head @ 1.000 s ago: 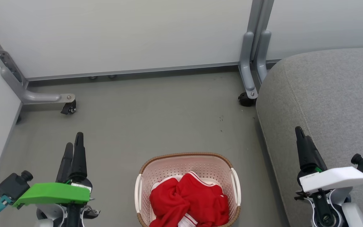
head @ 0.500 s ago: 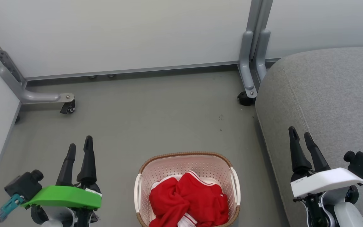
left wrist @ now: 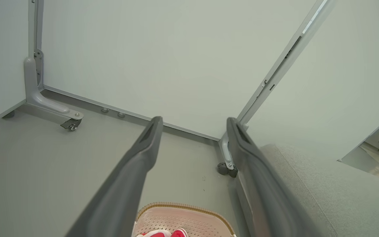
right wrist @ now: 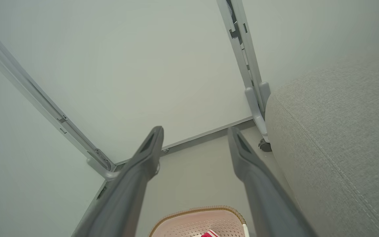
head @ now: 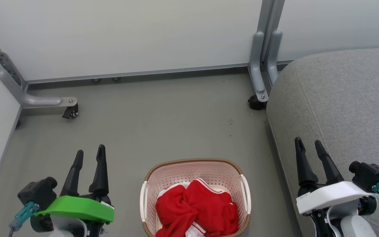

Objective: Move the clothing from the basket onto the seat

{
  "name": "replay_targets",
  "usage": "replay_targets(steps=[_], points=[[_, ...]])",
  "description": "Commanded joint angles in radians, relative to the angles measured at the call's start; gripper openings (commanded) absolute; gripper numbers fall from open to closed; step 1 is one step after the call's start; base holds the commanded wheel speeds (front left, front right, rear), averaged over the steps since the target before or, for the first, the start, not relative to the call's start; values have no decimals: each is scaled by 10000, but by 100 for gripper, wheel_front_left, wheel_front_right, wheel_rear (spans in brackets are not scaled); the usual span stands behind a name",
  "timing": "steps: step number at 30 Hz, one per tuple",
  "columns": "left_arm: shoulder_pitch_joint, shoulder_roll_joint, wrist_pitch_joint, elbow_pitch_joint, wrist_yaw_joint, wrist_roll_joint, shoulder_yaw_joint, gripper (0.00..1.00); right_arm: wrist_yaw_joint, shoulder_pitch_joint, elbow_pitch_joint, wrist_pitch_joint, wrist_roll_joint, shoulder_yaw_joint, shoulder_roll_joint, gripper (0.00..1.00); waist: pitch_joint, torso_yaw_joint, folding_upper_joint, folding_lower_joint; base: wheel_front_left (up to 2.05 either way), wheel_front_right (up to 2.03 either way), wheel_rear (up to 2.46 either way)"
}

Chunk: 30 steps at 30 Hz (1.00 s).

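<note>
Left gripper [head: 90, 149] spread wide, empty, over the floor's [head: 160, 121] left side. Clothing [head: 202, 210] lies bunched inside the basket [head: 192, 161], mid-floor. Right gripper [head: 307, 141] likewise spread, empty, at the seat's [head: 347, 98] near edge.

Left hand [head: 90, 149] and right hand [head: 307, 140] have drifted inward toward the basket [head: 194, 160], apparently rotating at the wrists.

A lab mock-up of a living room: pale partition panels [head: 127, 36] on grey castered feet [head: 44, 101] fence a grey floor [head: 163, 125] beside a grey sofa [head: 341, 98].
</note>
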<state>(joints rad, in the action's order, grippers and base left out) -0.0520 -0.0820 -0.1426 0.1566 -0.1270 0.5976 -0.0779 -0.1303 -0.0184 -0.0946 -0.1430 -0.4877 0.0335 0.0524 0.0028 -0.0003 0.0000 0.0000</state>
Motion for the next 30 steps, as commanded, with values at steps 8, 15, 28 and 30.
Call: replay_targets(steps=[8,15,28,30], points=[[45,-128,-272,12,-39,-1022,-149,100,-4,144,-29,-273,991,125,7,100,29,-6,0,0,0,0,0],[90,-125,-456,130,-43,-1751,-232,100,-4,225,-157,-461,1694,201,-8,100,62,-12,0,0,0,0,0],[142,-40,-745,323,-49,-2835,-292,100,-4,272,-385,-749,2305,310,-13,100,131,-29,0,0,0,0,0],[149,-24,-777,367,-50,-2955,-306,100,-4,288,-385,-778,2377,337,-14,100,149,-29,0,0,0,0,0]])
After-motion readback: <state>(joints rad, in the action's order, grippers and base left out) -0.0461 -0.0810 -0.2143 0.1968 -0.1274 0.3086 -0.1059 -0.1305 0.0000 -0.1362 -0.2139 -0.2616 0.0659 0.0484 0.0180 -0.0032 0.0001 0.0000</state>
